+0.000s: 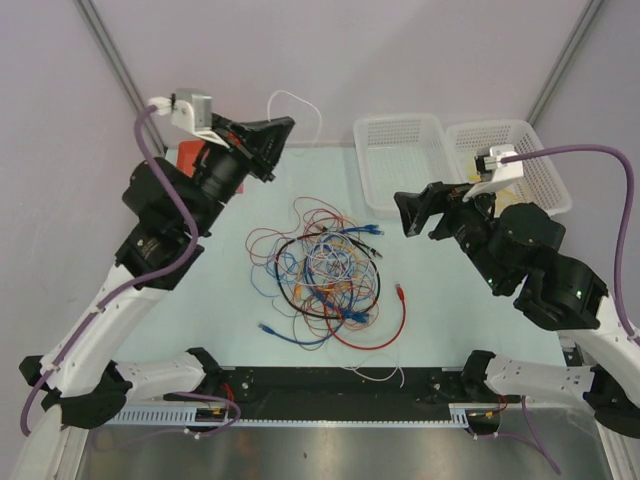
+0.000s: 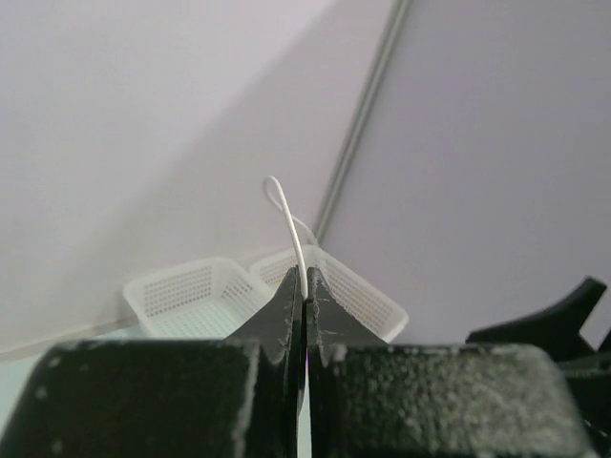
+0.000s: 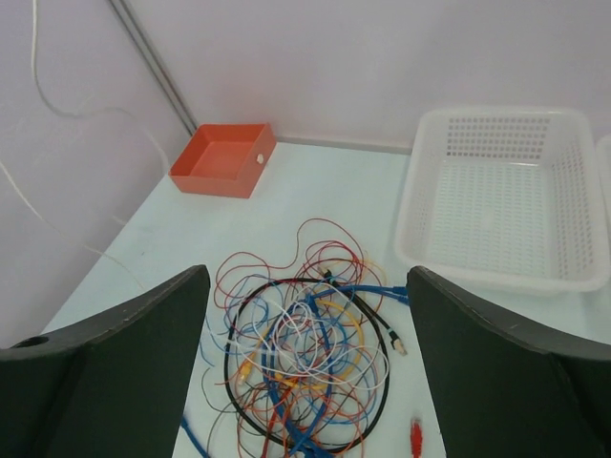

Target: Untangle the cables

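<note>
Cables point(image 1: 325, 270) knotted, many-coloured; left end effector point(image 2: 304, 283) pinches white strand point(image 2: 294, 234); right end effector point(image 3: 307, 277) wide.

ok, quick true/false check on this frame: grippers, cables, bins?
1. The left gripper is shut on a thin white cable. True.
2. The right gripper grips a red cable. False: it is open and holds nothing.
3. The small orange tray sits beside the two white perforated plastic baskets. False: the tray is at the far left corner and the baskets are at the far right.
4. The tangle of coloured cables lies on the pale green table between the arms. True.
</note>
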Motion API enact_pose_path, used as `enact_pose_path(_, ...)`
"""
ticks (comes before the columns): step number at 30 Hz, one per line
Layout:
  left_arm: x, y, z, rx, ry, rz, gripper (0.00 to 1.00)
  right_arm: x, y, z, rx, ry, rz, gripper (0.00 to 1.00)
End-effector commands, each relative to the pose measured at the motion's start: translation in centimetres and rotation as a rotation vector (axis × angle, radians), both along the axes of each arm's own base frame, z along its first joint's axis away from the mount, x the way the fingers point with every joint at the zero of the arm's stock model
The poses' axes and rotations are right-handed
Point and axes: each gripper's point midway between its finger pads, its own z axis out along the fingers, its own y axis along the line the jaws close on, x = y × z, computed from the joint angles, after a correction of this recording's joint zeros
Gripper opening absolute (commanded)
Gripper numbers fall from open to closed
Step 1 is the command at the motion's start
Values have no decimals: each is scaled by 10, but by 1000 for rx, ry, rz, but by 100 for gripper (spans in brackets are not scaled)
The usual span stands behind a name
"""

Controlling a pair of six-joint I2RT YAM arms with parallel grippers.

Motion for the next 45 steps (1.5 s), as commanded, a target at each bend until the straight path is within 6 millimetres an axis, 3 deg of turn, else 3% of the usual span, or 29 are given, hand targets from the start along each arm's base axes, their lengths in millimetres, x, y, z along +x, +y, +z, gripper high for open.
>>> enact_pose_path(1,13,24,21,-46,43,101,0,-3,-18,0,23,-1,-47,90)
enact_pose_path(3,23,26,23,-43,52,132,0,-5,-21,-4,25,3,-46,89)
enact_pose_path(4,26,35,33,-61,39,166,0,-6,-21,-6,24,7,-43,89)
enact_pose_path(9,59,60,37,-65,52,319,0,-7,-19,-28,12,48,-36,89)
enact_pose_path(13,93,99,38,-93,73,463,0,-9,-16,-46,7,79,-18,89)
enact_pose_path(17,134,129,26,-113,140,594,0,-10,-7,-70,3,124,5,88)
enact_pose_path(22,165,178,15,-179,114,810,0,-10,2,-91,14,137,32,88)
enact_pose_path(25,180,193,17,-221,79,883,0,-5,4,-93,4,121,28,89)
enact_pose_path(29,206,200,25,-237,28,960,0,2,9,-109,0,136,13,88)
enact_pose_path(30,204,205,40,-252,-9,988,0,3,13,-111,17,137,23,89)
enact_pose_path(31,222,204,28,-231,12,1014,0,3,13,-114,33,141,25,88)
enact_pose_path(36,237,228,34,-229,-66,1225,0,0,24,-150,58,232,83,88)
enact_pose_path(37,254,226,21,-200,-60,1246,0,-1,24,-155,58,246,90,88)
enact_pose_path(39,256,231,36,-204,-105,1287,0,-1,25,-167,56,274,98,88)
enact_pose_path(40,278,226,18,-167,-87,1298,0,-2,24,-169,61,279,97,88)
enact_pose_path(43,283,234,29,-175,-143,1363,0,-2,22,-180,63,301,97,88)
enact_pose_path(45,297,240,17,-146,-145,1411,0,-1,17,-189,61,314,84,88)
